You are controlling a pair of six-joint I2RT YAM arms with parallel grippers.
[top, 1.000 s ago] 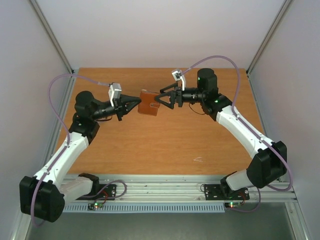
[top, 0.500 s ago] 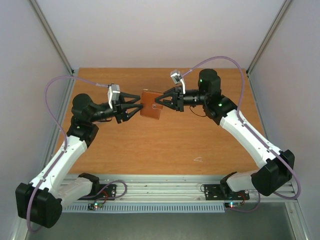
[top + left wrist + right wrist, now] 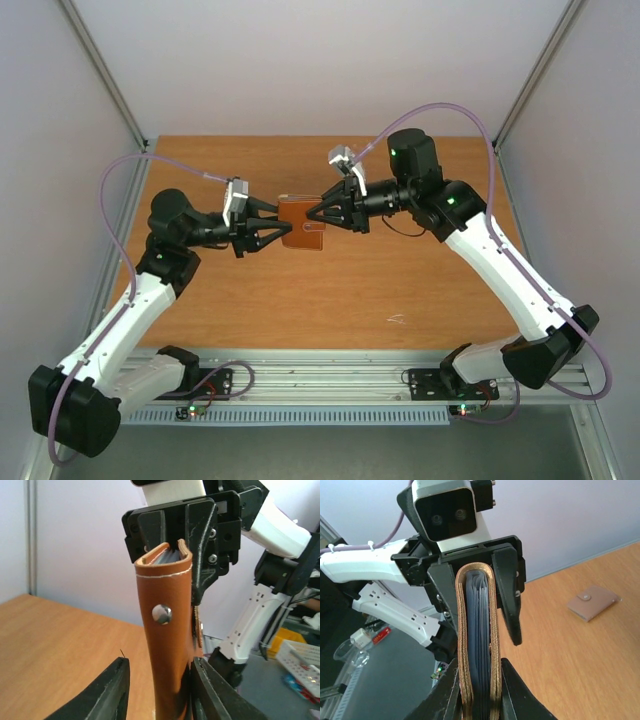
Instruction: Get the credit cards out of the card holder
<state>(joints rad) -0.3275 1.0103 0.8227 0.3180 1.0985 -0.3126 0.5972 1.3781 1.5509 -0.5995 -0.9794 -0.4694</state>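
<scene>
Brown leather card holder (image 3: 303, 237) hangs closed above the table (image 3: 400, 290) at mid-frame. Right fingers (image 3: 517, 697) clench its end, steadying it; left fingers (image 3: 107, 695) straddle it released, likely to regrip.

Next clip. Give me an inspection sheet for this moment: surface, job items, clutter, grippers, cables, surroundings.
Surface: orange-brown wooden table, with a small pale mark near the front.
Job's things: brown leather card holder, folded, held up between the two arms. No credit cards seen outside it.
Clutter: second small brown snap wallet lying flat on the table, seen only in the right wrist view.
Grippers: right gripper shut on the card holder. Left gripper open around the opposite end, one finger apart from the leather.
Cables: purple cables loop above each arm, off the table.
Surroundings: pale walls and metal frame posts.
</scene>
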